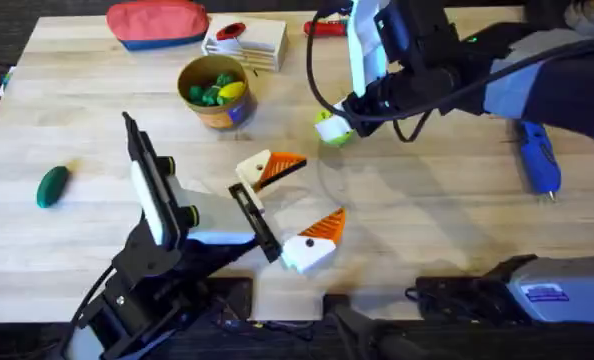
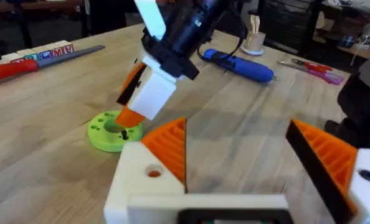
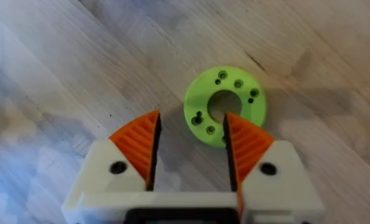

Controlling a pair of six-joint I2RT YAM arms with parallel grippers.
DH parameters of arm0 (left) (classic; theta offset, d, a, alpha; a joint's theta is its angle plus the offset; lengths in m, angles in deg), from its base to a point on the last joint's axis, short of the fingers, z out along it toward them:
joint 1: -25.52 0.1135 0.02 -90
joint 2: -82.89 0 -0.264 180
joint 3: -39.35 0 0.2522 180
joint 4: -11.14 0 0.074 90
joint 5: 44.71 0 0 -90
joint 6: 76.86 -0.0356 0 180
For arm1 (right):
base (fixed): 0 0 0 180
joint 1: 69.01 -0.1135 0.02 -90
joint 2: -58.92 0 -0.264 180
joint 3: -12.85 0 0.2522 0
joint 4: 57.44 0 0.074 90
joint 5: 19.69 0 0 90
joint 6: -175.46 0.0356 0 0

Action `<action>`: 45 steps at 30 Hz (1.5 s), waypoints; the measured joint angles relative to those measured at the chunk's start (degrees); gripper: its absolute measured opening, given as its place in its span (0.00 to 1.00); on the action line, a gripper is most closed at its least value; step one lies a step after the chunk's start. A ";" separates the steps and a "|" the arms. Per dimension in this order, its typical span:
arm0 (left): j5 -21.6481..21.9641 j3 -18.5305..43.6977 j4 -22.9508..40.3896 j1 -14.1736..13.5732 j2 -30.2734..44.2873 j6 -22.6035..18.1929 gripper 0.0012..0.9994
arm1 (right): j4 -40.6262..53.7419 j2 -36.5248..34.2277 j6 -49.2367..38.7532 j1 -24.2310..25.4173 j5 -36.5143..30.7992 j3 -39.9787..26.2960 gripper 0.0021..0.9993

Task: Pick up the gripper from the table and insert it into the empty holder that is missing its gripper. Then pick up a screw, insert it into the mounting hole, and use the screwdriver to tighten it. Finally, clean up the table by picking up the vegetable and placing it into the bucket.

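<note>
Left gripper (image 1: 297, 210) hovers well above mid-table, fingers spread wide. Right gripper (image 3: 190, 152) points downward, fingers parted.

My two arms are black, jointed and strung with looping black cables. Each pincer, left (image 2: 250, 171) and right (image 3: 188, 152), has white plastic fingers (image 3: 113, 171) with dark screw holes, faced with orange ribbed pads (image 3: 138, 140).

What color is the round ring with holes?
Lime green round plastic ring, clearest in the right wrist view.
</note>
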 joint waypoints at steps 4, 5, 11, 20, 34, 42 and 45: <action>0.00 0.00 0.00 0.00 0.00 0.00 0.99 | -0.38 -1.38 -0.55 -0.44 -0.88 -0.02 0.57; 0.00 0.00 0.00 0.00 0.00 0.01 0.99 | -0.47 -1.89 -0.69 -0.49 -0.98 -0.02 0.56; 0.00 0.00 0.01 0.00 0.00 0.02 0.99 | -0.50 -5.08 -0.91 -1.26 -1.71 -0.02 0.50; 0.00 0.00 0.00 0.00 0.00 0.00 0.99 | -0.90 -5.38 -1.16 -2.14 -1.95 -0.04 0.32; -0.01 0.00 0.00 0.00 0.00 0.01 0.99 | -1.62 -7.63 -1.03 -2.12 -3.34 -0.33 0.15; -0.02 0.00 0.00 0.00 0.00 0.02 0.99 | -1.57 -7.63 -0.90 -2.14 -3.41 -0.33 0.00; -0.02 0.00 0.00 0.00 0.00 0.02 0.99 | -1.57 -7.61 -0.90 -2.12 -3.41 -0.33 0.00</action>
